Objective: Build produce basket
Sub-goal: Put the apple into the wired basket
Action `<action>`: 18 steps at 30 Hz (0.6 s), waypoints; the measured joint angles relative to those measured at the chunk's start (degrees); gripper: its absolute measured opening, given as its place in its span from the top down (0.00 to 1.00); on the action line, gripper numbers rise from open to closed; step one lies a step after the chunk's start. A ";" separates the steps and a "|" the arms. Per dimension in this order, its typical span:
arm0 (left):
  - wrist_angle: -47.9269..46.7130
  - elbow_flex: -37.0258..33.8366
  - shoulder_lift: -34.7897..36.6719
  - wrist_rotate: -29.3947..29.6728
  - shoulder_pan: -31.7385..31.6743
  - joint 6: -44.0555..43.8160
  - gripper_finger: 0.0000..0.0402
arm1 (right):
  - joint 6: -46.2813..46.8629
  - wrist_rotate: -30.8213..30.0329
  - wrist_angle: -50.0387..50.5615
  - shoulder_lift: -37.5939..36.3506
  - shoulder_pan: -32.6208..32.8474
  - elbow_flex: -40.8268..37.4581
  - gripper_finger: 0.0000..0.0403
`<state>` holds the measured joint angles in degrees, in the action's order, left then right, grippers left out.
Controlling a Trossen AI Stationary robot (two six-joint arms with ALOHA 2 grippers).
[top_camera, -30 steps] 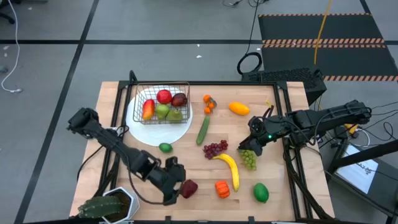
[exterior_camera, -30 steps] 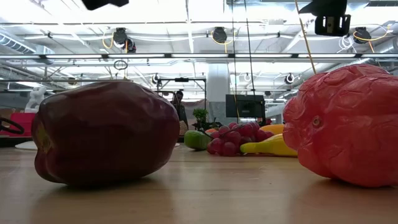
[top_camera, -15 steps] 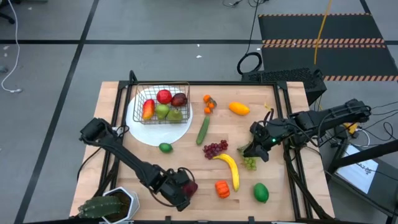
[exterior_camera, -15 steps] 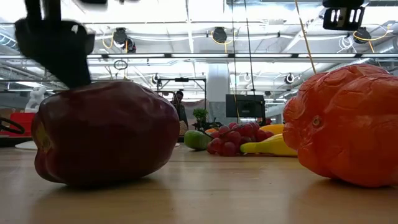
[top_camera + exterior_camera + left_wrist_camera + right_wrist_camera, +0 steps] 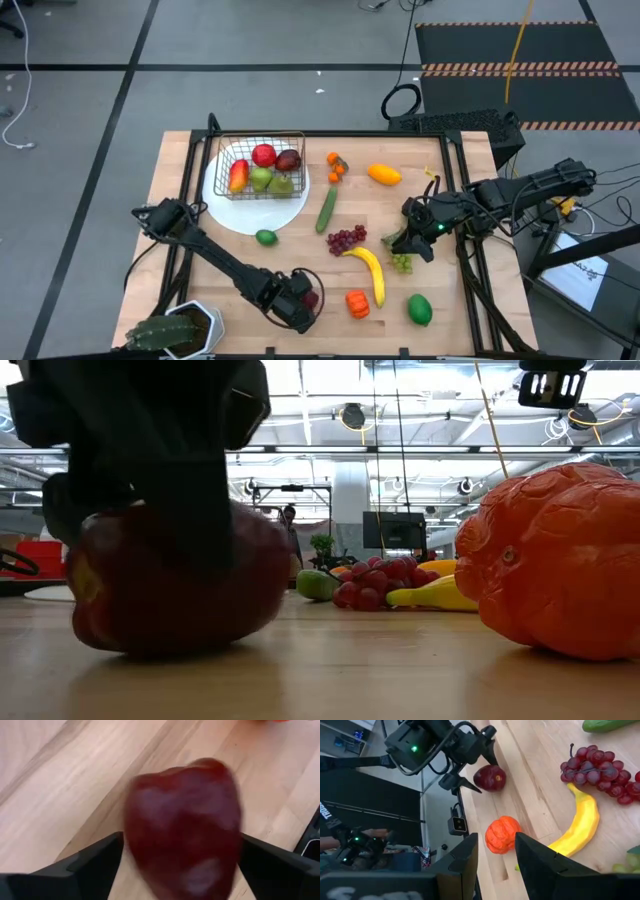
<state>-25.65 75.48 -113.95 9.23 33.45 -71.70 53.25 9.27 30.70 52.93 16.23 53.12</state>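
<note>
A dark red apple (image 5: pixel 311 297) rests on the table near its near edge. My left gripper (image 5: pixel 298 308) has come down over it, open, with one finger (image 5: pixel 97 857) on each side of the apple (image 5: pixel 185 820). The wire basket (image 5: pixel 262 165) stands on a white plate (image 5: pixel 285 212) at the far left and holds a few fruits. My right gripper (image 5: pixel 408 243) hangs open above the green grapes (image 5: pixel 401 263), holding nothing. An orange pepper (image 5: pixel 357 302), a banana (image 5: pixel 370 270) and purple grapes (image 5: pixel 345 238) lie between the two arms. My left gripper straddles the apple's two sides (image 5: pixel 235 835) from above, slanting down, with the apple resting on the table. Whether either finger touches the apple, I cannot tell.
A lime (image 5: pixel 265 237), a cucumber (image 5: pixel 326 208), a yellow mango (image 5: pixel 383 174), small orange pieces (image 5: pixel 336 165) and a green fruit (image 5: pixel 419 309) lie scattered on the table. A spiky potted plant (image 5: pixel 170 332) stands at the near left corner.
My left gripper has gone down and toward the apple, rolling its wrist as it came, and its fingers now stand around the apple. In the low view the apple has shifted slightly on the table.
</note>
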 joint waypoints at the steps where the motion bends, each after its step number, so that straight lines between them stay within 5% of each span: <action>1: 0.21 0.00 0.00 0.00 -0.08 0.02 0.12 | -0.01 0.47 0.00 0.00 0.00 0.00 0.69; 9: 3.04 0.00 0.72 -0.51 -0.84 2.13 0.35 | -0.81 4.39 0.03 -0.02 0.00 0.00 0.69; 18: 1.69 0.00 8.77 -0.47 -3.75 2.88 0.25 | -3.53 6.08 0.13 -0.63 0.05 -0.04 0.69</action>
<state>-23.96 75.48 -105.18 8.76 29.70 -68.82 49.73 15.35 30.82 52.29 16.28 53.08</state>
